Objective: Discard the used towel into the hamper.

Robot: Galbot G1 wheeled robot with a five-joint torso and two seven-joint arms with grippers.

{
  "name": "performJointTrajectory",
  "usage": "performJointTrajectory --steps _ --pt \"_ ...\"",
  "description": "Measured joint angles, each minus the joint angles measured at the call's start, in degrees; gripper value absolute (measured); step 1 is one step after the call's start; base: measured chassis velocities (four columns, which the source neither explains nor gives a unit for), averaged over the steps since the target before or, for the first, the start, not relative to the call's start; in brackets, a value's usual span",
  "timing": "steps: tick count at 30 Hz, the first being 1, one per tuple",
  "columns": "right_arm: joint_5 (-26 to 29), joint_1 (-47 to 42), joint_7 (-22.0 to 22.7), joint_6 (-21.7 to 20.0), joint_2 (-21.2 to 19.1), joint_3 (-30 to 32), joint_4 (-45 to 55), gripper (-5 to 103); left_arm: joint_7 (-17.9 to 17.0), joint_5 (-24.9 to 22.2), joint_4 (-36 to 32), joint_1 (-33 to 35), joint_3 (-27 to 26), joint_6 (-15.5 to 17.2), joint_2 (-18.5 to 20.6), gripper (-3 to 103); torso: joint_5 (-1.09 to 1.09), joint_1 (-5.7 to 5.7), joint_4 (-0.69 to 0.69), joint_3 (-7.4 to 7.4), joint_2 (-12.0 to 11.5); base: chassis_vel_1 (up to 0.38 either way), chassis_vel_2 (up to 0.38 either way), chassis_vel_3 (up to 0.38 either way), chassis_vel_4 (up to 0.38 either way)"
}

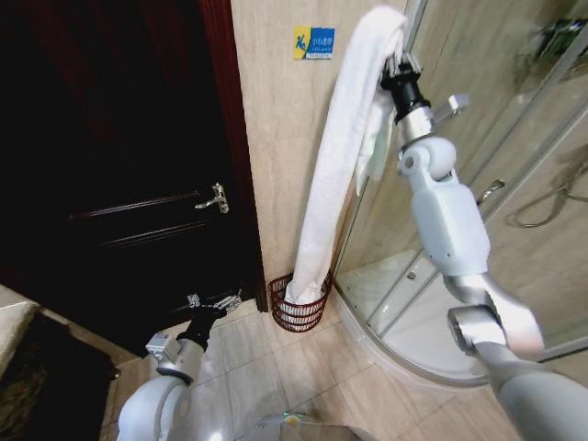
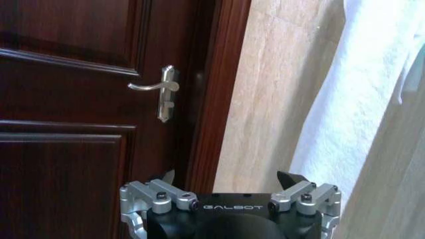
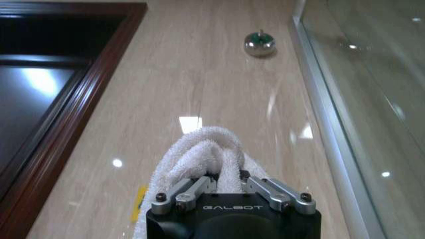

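A: Where's the R gripper (image 1: pixel 397 66)?
B: Raised high, up by the wall next to the shower glass (image 1: pixel 514 138). In the right wrist view its fingers (image 3: pixel 192 189) are pinched in tight on a bunched fold of the white towel (image 1: pixel 335 175), w/ the cloth bulging out past the tips.
A: And the towel itself?
B: Hangs in one long strip from the gripper down the beige wall (image 1: pixel 276 138). Its bottom end is already inside the hamper (image 1: pixel 299 305).
A: Hamper location?
B: On the floor tiles, against the wall, between the dark wood door (image 1: pixel 119 165) on the left and the curved shower base on the right. Reddish-brown wire, open weave; towel shows white through the rings.
A: L gripper (image 1: pixel 214 304)?
B: At about door-handle height, just left of the hamper and in front of the door. Left wrist view: fingers (image 2: pixel 290 180) spread wide, nothing btwn them, facing the door handle (image 2: pixel 161 90) w/ the towel at the right edge.
A: Anything else?
B: Blue-and-yellow sign (image 1: pixel 313 42) on the wall just left of the towel's top. A small round chrome fitting (image 3: pixel 260 44) on the surface beyond the R gripper.
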Motion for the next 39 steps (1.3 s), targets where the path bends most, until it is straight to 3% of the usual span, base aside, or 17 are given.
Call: performJointTrajectory --steps 21,39 --pt "-1.6 -10.7 1.5 1.0 1.2 2.3 4.2 14 0.0 0.0 0.0 0.0 0.0 0.0 0.0 100 -0.01 0.00 0.01 0.00 0.0 0.000 0.000 0.000 0.000" --pt "-3.8 -17.7 0.9 3.3 2.0 3.1 2.2 14 0.0 0.0 0.0 0.0 0.0 0.0 0.0 100 0.01 0.01 0.00 0.00 0.0 0.000 0.000 0.000 0.000"
